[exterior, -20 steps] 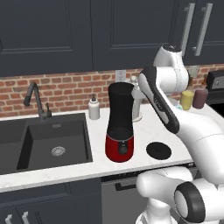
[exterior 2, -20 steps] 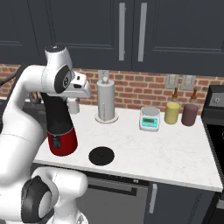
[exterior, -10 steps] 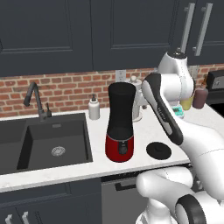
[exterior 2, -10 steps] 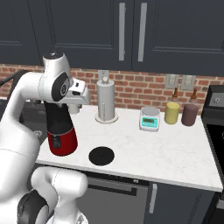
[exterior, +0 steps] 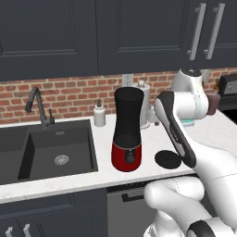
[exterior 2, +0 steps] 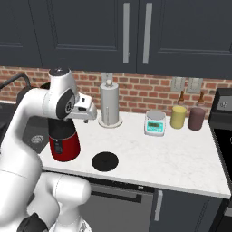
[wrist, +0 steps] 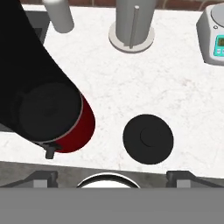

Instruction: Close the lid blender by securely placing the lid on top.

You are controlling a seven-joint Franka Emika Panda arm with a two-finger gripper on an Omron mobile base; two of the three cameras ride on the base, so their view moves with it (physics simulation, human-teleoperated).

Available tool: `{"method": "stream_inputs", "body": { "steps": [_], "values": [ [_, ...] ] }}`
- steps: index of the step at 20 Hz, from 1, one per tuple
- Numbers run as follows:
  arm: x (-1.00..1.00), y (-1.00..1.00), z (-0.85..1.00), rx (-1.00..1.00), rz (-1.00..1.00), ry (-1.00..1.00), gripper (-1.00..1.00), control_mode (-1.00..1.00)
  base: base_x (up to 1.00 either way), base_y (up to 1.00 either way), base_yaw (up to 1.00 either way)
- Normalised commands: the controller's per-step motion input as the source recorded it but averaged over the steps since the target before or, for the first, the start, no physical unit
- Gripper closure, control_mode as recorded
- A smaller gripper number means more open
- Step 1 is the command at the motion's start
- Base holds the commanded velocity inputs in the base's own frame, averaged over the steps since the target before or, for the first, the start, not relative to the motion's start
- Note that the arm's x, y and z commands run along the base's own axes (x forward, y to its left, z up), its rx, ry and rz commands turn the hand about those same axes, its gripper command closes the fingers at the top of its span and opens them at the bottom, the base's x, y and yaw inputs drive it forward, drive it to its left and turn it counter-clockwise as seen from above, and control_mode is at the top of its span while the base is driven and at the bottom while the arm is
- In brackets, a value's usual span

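You are at the approach step: the flat round black lid [wrist: 148, 139] lies on the white marble counter [wrist: 183, 100], below and slightly right of your pincer [wrist: 111, 177], beside the tall black blender jar on its red base [wrist: 48, 109]. The pincer's fingers stand apart, holding nothing. Next, descend over the knob and grasp.

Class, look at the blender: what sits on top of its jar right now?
Nothing: the blender jar mouth is open. The lid lies flat on the counter beside it. The jar's inside is too dark to see.
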Motion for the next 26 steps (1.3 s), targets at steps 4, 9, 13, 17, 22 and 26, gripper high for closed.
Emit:
{"method": "stream_inputs", "body": {
  "steps": [4, 9, 13, 17, 22, 26],
  "values": [
    [-0.20, -0.41, -0.34, 0.00, -0.01, 0.00, -1.00, -1.00, 0.00, 0.00, 0.00],
    [-0.14, -0.46, -0.32, 0.00, 0.00, 0.04, -1.00, -1.00, 0.00, 0.00, 0.00],
    [-0.13, -0.45, -0.35, 0.00, 0.00, 0.01, -1.00, -1.00, 0.00, 0.00, 0.00],
    [-0.01, -0.16, -0.50, 0.00, 0.00, 0.00, -1.00, -1.00, 0.00, 0.00, 0.00],
    [0.00, 0.00, -0.51, 0.00, 0.00, 0.00, -1.00, -1.00, 0.00, 0.00, 0.00],
    [0.00, 0.00, -0.48, 0.00, 0.00, 0.00, -1.00, -1.00, 0.00, 0.00, 0.00]
  ]
}}
